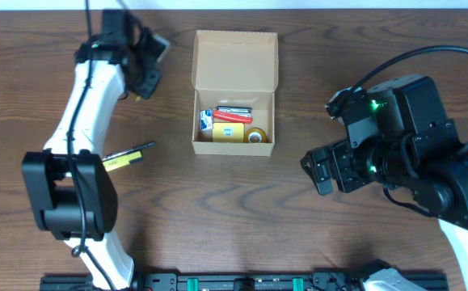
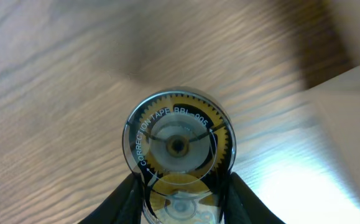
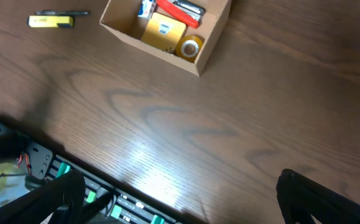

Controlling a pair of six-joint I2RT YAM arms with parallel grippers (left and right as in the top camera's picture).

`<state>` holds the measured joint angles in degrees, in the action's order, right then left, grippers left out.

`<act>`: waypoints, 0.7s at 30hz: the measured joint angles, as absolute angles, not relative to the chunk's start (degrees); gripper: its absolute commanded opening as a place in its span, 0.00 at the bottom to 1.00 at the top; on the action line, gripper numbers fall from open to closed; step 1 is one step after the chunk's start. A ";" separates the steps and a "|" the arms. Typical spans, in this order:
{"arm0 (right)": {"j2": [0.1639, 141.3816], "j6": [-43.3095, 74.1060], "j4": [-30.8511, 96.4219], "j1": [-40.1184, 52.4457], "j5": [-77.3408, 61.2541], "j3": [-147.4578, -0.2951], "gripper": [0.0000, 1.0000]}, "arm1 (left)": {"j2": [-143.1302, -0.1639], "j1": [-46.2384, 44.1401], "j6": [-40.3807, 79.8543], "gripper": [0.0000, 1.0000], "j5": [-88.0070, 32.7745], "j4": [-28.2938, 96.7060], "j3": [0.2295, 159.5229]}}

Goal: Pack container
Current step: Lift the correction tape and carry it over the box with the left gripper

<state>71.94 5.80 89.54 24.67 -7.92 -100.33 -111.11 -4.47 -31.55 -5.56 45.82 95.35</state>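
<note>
Two arms are reaching over the dark wooden table (image 1: 217, 218). At far left, the left gripper (image 1: 145, 74) is hovering near the table's back edge, pinching a round, clear correction tape (image 2: 178, 146) between its fingers (image 2: 125, 198). Nearer the front, a yellow-and-black pen (image 1: 128, 157) is lying flat on the wood. Mid-table, the container (image 1: 235, 56) is sitting just right of that gripper with its flap lid thrown back, holding a red item (image 1: 234, 114), a yellow pad (image 1: 227, 132) and a tape roll (image 1: 256, 136). At right, the right gripper (image 1: 318, 171) is hanging with jaws spread wide, gripping nothing, apart from the container.
</note>
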 measured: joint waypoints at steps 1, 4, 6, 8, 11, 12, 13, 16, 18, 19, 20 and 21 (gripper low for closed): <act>71.94 5.80 89.54 24.67 -7.92 -100.33 0.99 | -111.11 -5.87 -30.48 0.05 -5.61 46.52 96.68; 71.94 5.78 89.52 24.67 -7.92 -100.33 0.99 | -111.11 -9.89 -25.65 0.06 -5.63 48.34 99.74; 71.94 5.80 89.54 24.67 -7.92 -100.33 0.99 | -111.11 -11.77 -22.13 0.06 -5.74 49.56 101.19; 71.94 5.80 89.54 24.67 -7.92 -100.33 0.99 | -111.11 -13.58 -17.78 0.06 -5.78 50.98 102.69; 71.94 5.80 89.54 24.67 -7.92 -100.33 0.99 | -111.11 -15.75 -12.19 0.06 -5.78 53.04 104.40; 71.94 5.80 89.52 24.67 -7.92 -100.33 0.99 | -111.09 -16.38 -10.59 0.06 -5.80 53.67 104.86; 71.94 5.80 89.52 24.67 -7.92 -100.33 0.99 | -111.04 -17.15 -8.71 0.06 -5.91 54.22 105.30; 71.94 5.78 89.54 24.67 -7.92 -100.33 0.99 | -110.78 -18.81 -4.23 0.06 -7.29 55.07 105.82; 71.94 5.80 89.54 24.67 -7.92 -100.33 0.99 | -110.67 -19.57 -1.08 0.06 -8.95 55.11 105.89; 71.94 5.80 89.54 24.67 -7.92 -100.33 0.99 | -110.65 -19.79 0.32 0.05 -9.69 55.11 105.89; 71.94 5.80 89.54 24.67 -7.92 -100.33 0.99 | -110.65 -20.01 1.85 0.06 -10.50 55.13 105.89; 71.94 5.80 89.54 24.67 -7.92 -100.33 0.99 | -110.65 -20.16 3.29 0.05 -11.07 55.13 105.89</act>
